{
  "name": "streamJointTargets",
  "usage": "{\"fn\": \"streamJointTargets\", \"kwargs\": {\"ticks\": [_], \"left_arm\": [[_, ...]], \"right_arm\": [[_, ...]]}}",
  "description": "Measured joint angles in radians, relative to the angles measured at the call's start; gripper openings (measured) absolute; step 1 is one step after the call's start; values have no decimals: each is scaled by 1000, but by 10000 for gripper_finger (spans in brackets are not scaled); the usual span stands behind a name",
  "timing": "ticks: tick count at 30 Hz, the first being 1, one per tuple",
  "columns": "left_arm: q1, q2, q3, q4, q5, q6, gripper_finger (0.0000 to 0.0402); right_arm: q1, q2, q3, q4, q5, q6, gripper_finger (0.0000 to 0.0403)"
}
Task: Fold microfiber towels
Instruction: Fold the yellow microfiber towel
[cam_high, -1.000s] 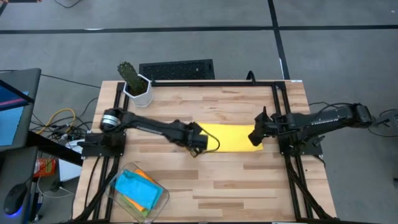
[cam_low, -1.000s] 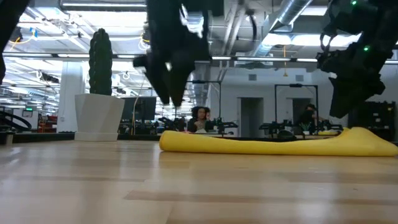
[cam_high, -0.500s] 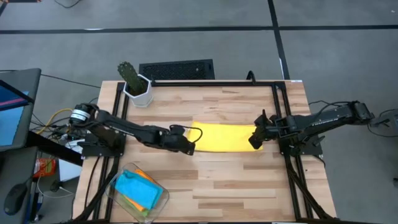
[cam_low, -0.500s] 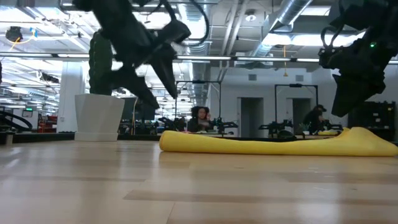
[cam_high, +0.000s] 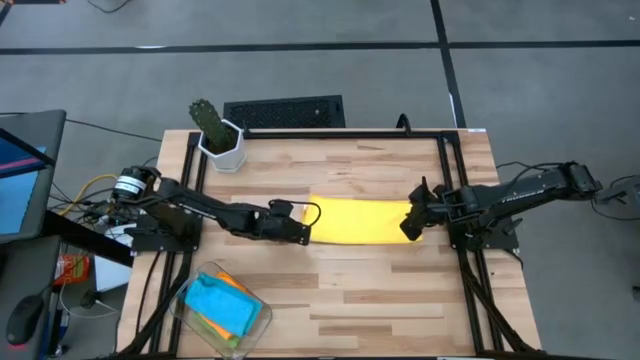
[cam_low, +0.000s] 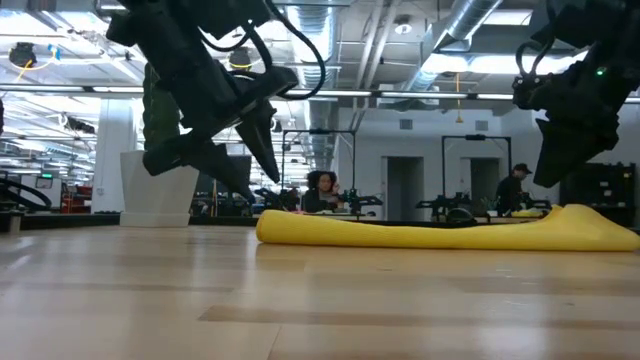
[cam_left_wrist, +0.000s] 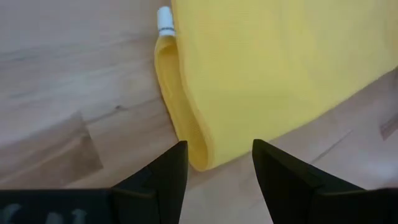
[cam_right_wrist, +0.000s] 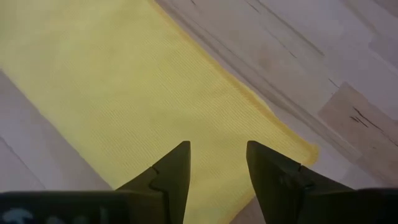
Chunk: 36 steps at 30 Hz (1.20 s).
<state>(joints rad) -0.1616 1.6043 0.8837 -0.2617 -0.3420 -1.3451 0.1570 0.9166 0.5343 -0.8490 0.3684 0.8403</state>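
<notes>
Yellow microfiber towel (cam_high: 362, 221) lies as a long folded strip across the middle of the butcher-block table (cam_high: 380, 290), and I have an arm at each of its short ends. My left gripper (cam_high: 296, 226) hangs just off the strip's left end, its fingers (cam_left_wrist: 163, 180) parted with the rolled fold edge showing in the gap between them, holding nothing. My right gripper (cam_high: 411, 221) hovers over the opposite end, fingers (cam_right_wrist: 171, 174) likewise apart above the cloth and empty; from table height it clearly stands clear of the towel.

By my reading, I am between folds: the strip is already doubled lengthwise, and the crosswise fold remains to be made. That next move calls for one gripper to drop low, pinch both layers at an end without splitting them, and carry that end across to the other while the far end stays put.

The count: one yellow towel on the table, and near my left arm's base a clear bin (cam_high: 186, 299) holding a light blue towel (cam_high: 220, 303) on top and an orange towel (cam_high: 236, 285) peeking out beneath it; whether anything more sits under those, I cannot tell. One cactus in a white pot (cam_high: 217, 135) stands at the table's far left corner, well apart from the work. Two arms, two grippers, both empty. Two people are visible in the room behind.
</notes>
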Motion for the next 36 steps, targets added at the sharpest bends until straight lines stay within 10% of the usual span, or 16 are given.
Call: {"fn": "streamJointTargets", "kwargs": {"ticks": [22,36], "left_arm": [[11,103,1,105,65,3,169],[12,102,5,146,78,24,13]], "right_arm": [[0,0,1,-2,0,-3,177],[0,0,1,-16,-3,-9,177]]}}
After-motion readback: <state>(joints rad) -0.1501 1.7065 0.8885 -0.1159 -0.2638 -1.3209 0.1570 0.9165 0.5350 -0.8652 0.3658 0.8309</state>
